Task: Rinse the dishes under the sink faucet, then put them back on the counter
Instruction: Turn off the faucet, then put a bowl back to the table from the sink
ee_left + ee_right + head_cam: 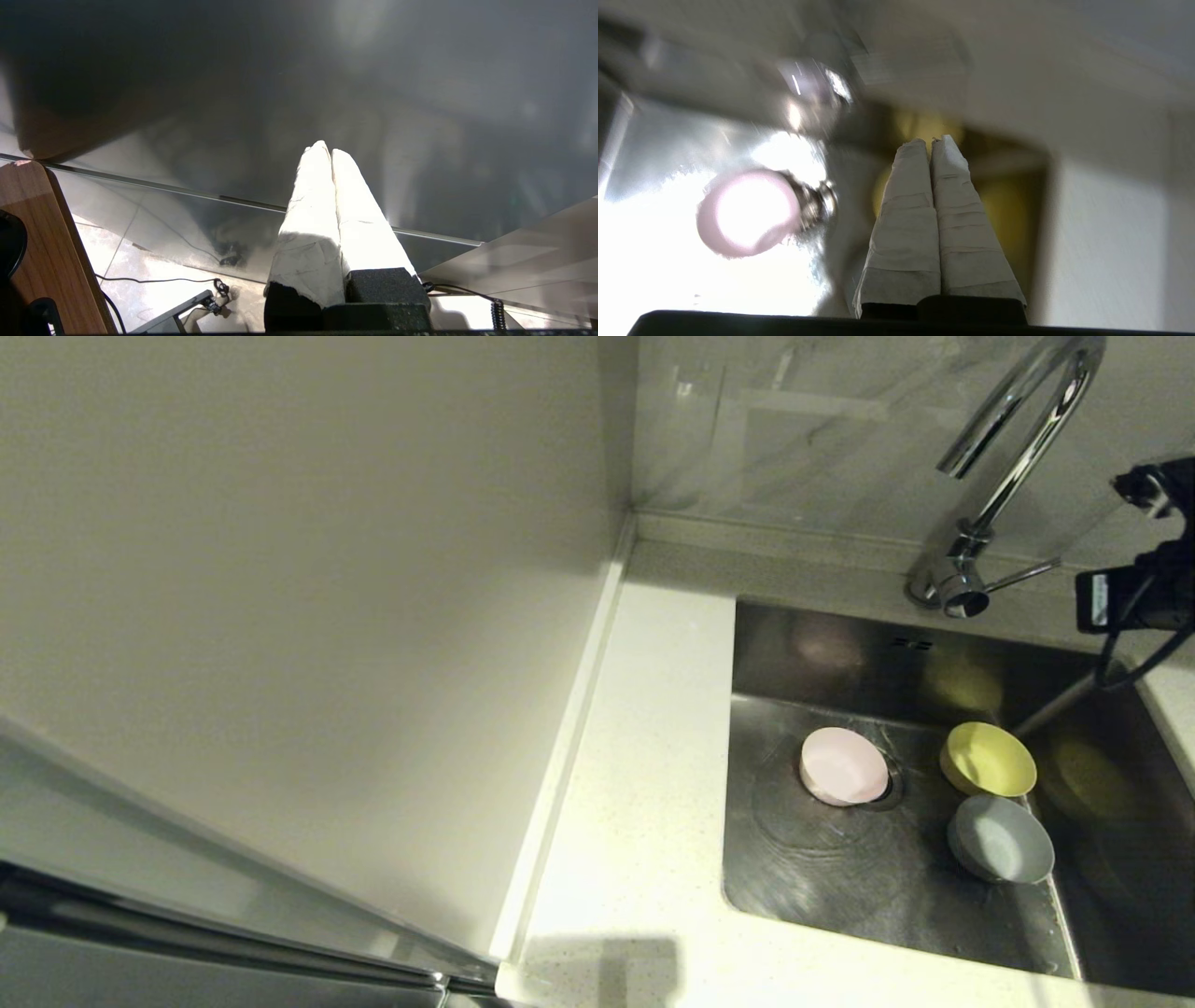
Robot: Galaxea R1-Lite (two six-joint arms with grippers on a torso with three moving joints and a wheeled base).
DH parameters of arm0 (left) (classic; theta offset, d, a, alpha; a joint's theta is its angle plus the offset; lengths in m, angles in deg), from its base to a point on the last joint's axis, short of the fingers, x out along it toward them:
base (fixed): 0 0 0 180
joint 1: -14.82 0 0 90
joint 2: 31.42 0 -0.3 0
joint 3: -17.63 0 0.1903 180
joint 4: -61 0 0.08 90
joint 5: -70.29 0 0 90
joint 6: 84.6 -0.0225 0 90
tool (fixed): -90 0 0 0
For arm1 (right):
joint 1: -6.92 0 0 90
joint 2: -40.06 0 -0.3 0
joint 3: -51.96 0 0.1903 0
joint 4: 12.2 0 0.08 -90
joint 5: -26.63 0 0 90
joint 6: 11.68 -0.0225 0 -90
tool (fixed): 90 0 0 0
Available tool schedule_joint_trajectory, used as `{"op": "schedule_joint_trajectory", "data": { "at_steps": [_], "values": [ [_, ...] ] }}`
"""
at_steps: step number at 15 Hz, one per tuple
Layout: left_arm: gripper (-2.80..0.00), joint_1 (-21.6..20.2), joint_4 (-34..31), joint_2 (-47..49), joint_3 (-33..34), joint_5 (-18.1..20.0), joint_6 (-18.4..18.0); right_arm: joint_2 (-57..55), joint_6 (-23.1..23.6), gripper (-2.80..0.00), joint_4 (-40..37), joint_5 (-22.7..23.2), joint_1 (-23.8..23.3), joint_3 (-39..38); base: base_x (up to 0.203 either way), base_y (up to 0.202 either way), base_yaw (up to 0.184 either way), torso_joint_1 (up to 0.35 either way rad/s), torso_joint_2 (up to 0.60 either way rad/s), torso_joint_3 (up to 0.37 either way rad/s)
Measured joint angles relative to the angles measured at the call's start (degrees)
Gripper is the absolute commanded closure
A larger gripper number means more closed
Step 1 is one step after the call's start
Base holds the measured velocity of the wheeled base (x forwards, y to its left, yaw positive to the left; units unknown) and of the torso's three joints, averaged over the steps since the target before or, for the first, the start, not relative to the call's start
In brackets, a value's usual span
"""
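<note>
Your left tool point(331, 151) is pressed together, away from the sink point(775, 859). Right of the tabletop point(635, 784), the pink bowl point(843, 765), yellow bowl point(988, 761) and grey-blue bowl point(1001, 839) sit in the sink. Your right tool point(933, 141), pressed together, hovers above them.

Three bowls point(988, 761) crowd the sink point(822, 868) floor's middle and right under the overhanging faucet point(1013, 457); its left is bare.
</note>
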Motion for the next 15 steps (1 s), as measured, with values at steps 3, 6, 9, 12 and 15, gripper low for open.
{"op": "schedule_joint_trajectory", "data": {
  "at_steps": [3, 6, 9, 12, 15],
  "values": [
    [0.00, 0.00, 0.00, 0.00, 0.00, 0.00, -0.02, 6.02, 2.55, 0.00, -6.22, 0.29, -5.06, -10.57, 0.000, 0.000, 0.000, 0.000, 0.00, 0.000],
    [0.00, 0.00, 0.00, 0.00, 0.00, 0.02, -0.02, 8.71, 3.55, 0.00, -11.19, -0.01, -7.12, -19.27, 0.000, 0.000, 0.000, 0.000, 0.00, 0.000],
    [0.00, 0.00, -0.01, 0.00, 0.00, 0.00, 0.00, 6.96, 3.92, 0.00, -19.13, 0.08, -7.69, -21.09, 0.000, 0.000, 0.000, 0.000, 0.00, 0.000],
    [0.00, 0.00, 0.00, 0.00, 0.00, 0.00, 0.01, 3.50, 5.16, 0.00, -23.61, 0.29, -7.49, -20.23, 0.000, 0.000, 0.000, 0.000, 0.00, 0.000],
    [0.00, 0.00, 0.00, 0.00, 0.00, 0.00, -0.02, -0.98, 7.80, 0.00, -23.44, 0.29, -7.27, -19.49, 0.000, 0.000, 0.000, 0.000, 0.00, 0.000]
  ]
}}
